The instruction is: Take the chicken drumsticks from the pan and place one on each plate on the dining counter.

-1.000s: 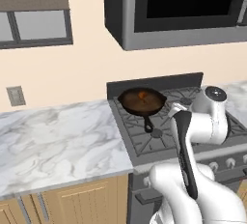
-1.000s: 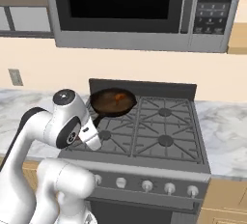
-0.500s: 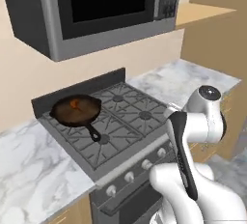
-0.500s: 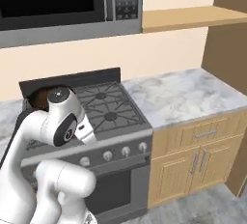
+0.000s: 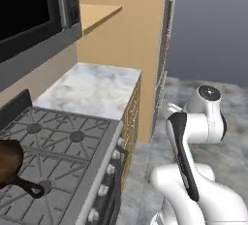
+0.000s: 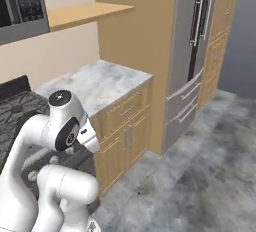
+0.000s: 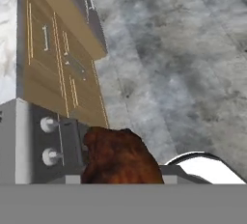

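Base swung right since earlier, drumstick (image 7: 120, 156) carried over open floor (image 7: 183, 49)

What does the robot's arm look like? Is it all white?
Mostly white. The arm is made of smooth, rounded, glossy sections. It has a long black strip along one section, dark bands at its joints, and a round grey cap with a light dot on top.

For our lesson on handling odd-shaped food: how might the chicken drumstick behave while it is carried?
The drumstick looks lumpy and uneven, so it could probably twist in a grip. Its browned surface may be greasy, hence slippery. It seems small, so likely light.
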